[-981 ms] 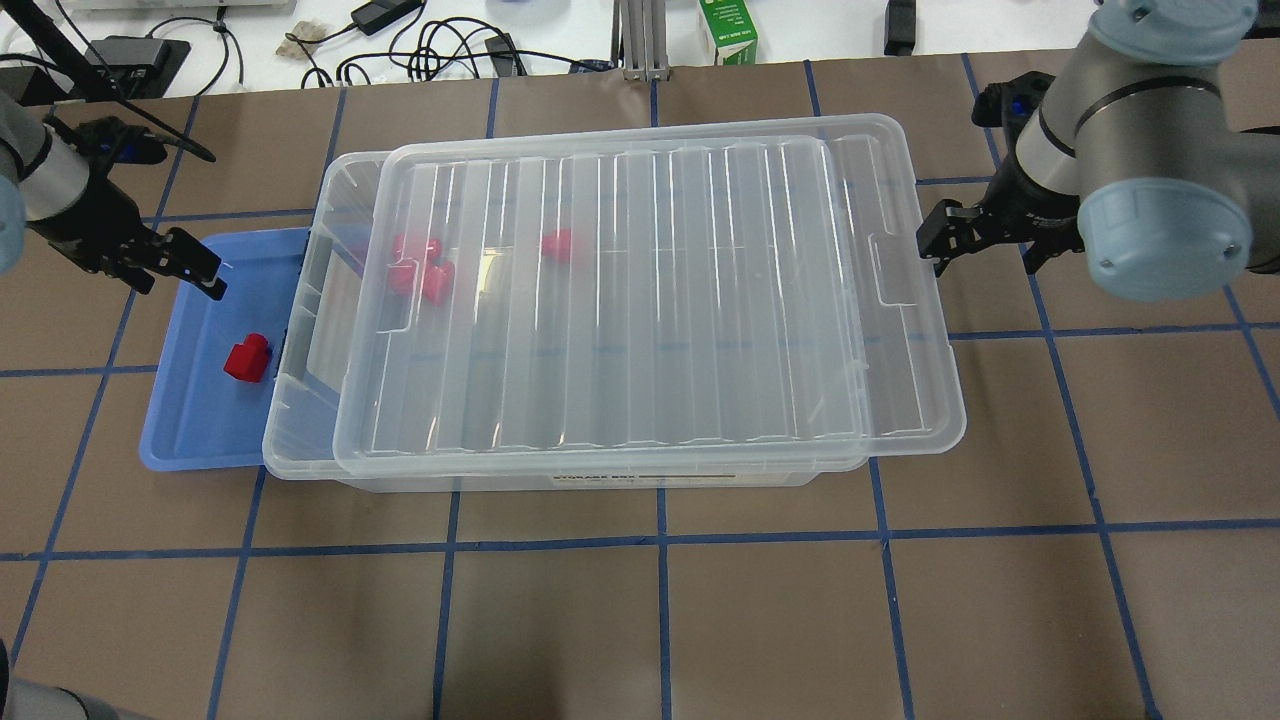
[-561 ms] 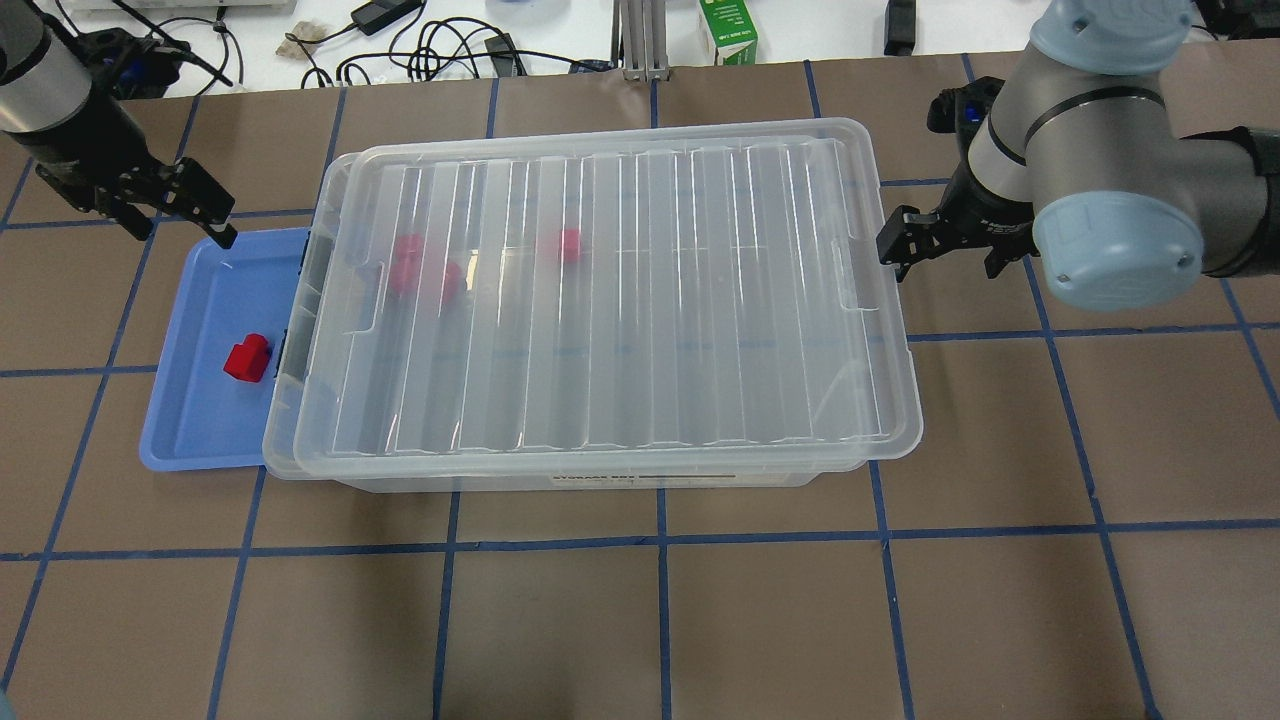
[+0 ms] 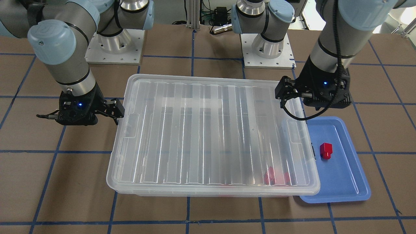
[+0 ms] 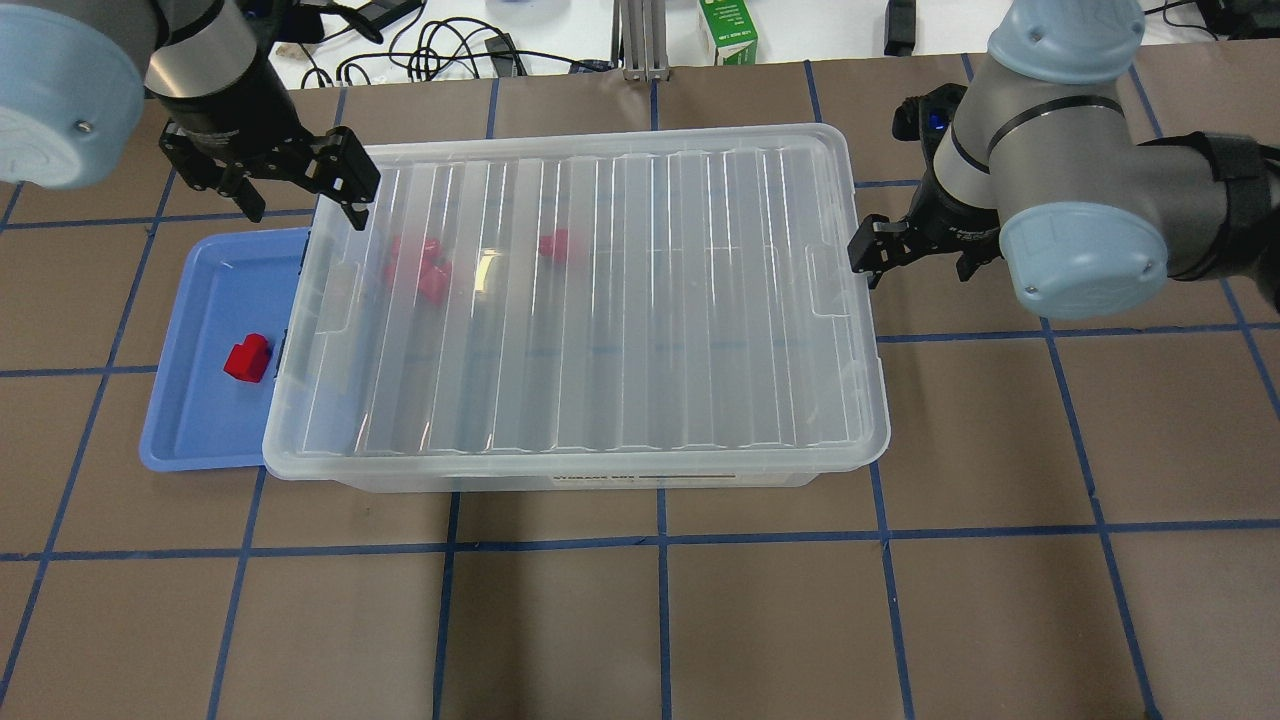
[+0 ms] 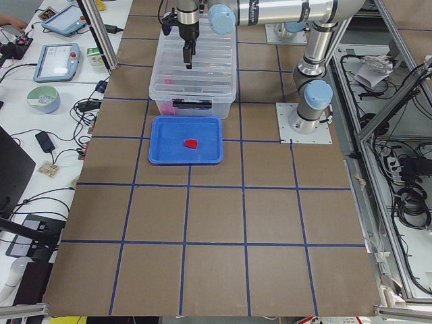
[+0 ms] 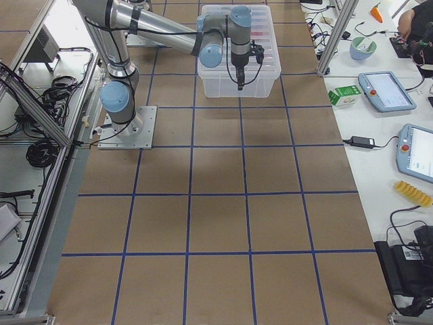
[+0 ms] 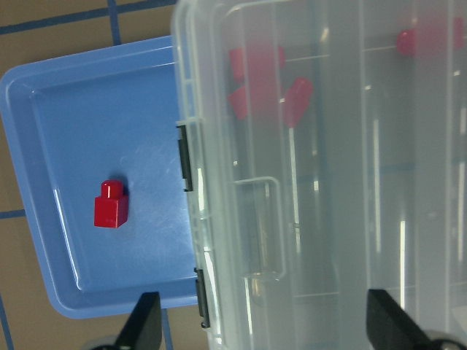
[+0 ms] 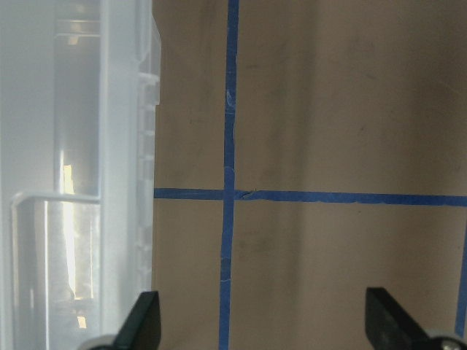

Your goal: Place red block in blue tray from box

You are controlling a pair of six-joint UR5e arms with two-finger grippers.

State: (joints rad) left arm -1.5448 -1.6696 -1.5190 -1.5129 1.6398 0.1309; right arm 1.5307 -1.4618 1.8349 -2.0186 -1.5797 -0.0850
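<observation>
One red block (image 4: 247,358) lies in the blue tray (image 4: 205,290), which sits against the left end of the box (image 4: 600,478). The box's ribbed clear lid (image 4: 620,300) lies squarely on it. Several more red blocks (image 4: 420,265) show through the lid near the box's left end. My left gripper (image 4: 303,205) is open and empty above the box's far left corner. In the left wrist view the block (image 7: 111,205), tray (image 7: 80,124) and the open gripper (image 7: 266,328) show. My right gripper (image 4: 915,262) is open and empty just off the lid's right edge.
Brown table with blue tape grid (image 4: 660,600). Cables (image 4: 430,45) and a green carton (image 4: 728,30) lie beyond the far edge. Black latches (image 7: 186,164) sit on the box's end beside the tray. Both robot bases (image 3: 113,42) stand behind the box in the front-facing view.
The lid has slid left from its offset position and now sits squarely on the box. My right gripper followed its right edge leftward. My left gripper moved from the tray to the box's far left corner.
</observation>
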